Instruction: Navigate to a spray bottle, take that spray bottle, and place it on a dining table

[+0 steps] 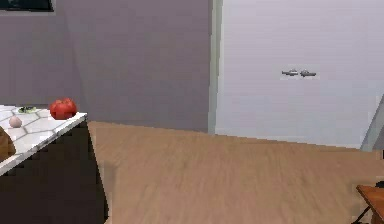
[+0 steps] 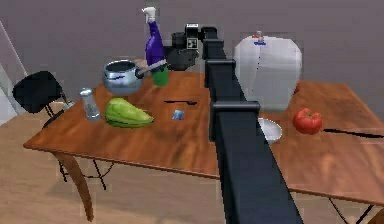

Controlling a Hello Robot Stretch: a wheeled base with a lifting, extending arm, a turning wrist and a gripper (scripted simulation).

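the jaws hang near the bottle (image 2: 154,45) over the wooden dining table — whether they hold it cannot be told.

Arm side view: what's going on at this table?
The robot's arm reaches out over the wooden dining table, its gripper at a purple spray bottle with a white trigger. Whether it holds the bottle cannot be told. A pot, a green vegetable and a tomato sit on the table.

No legible text, label, number or sign on anything.
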